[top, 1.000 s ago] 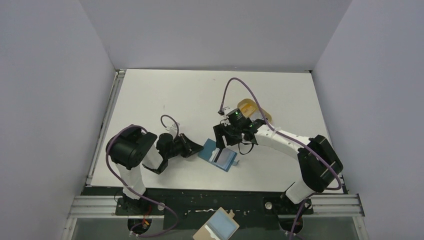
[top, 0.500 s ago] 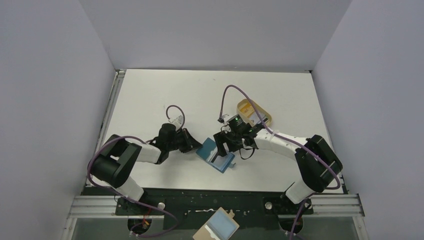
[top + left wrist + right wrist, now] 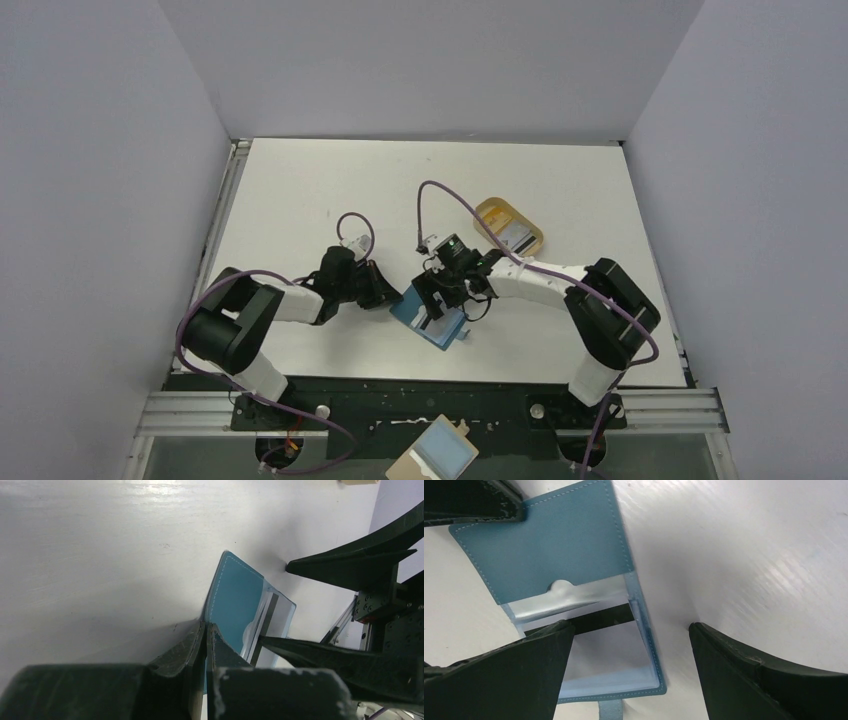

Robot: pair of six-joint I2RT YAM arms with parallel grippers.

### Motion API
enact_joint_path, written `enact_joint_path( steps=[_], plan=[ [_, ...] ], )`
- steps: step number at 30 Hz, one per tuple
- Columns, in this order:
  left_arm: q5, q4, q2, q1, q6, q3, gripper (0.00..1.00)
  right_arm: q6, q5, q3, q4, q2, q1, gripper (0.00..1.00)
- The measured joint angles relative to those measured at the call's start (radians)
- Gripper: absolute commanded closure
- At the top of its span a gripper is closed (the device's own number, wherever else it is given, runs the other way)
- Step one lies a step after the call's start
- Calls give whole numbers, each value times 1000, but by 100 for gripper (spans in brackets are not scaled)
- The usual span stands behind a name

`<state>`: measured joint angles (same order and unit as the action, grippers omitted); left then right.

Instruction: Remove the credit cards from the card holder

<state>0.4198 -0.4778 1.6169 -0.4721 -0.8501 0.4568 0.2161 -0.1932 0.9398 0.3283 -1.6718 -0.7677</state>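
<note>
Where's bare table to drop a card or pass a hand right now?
Free: far-left table, between the back wall and the left arm; also the near strip right of the card holder, between the right forearm and the table edge. Crowded: centre, where the left gripper pinches the card holder and the open right gripper straddles it, tray just behind.

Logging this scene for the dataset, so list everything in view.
card holder: one, teal, open, table's near centre
credit cards: several visible, one pale with dark stripe, in the holder's clear pocket, the others in the tray
tray: one, tan oval, right of centre, credit cards inside
board: one, tan with light-blue rectangle, below the table's near edge
table: one, white, under everything
cables: two, purple, one over each arm
left arm: one, black-and-white, jaws shut on holder's end edge
right arm: one, black-and-white, jaws open astride holder's pocket edge
</note>
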Motion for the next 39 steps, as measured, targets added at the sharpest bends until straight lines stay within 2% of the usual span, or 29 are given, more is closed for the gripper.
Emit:
enact_joint_path(
  steps=[8,15,20,28,39],
  plan=[
    [2,20,-1,0,24,9,100,-47,121,76,48,-62,-117,9],
    [5,26,-1,3,28,10,100,-40,174,71,48,-56,-111,8],
    [10,29,-1,4,36,11,100,-17,197,25,32,-20,-59,8],
    [14,45,-5,5,51,16,100,7,188,-17,1,10,-6,8],
    [16,50,-7,10,53,16,100,39,87,-61,-55,32,4,19]
  ],
)
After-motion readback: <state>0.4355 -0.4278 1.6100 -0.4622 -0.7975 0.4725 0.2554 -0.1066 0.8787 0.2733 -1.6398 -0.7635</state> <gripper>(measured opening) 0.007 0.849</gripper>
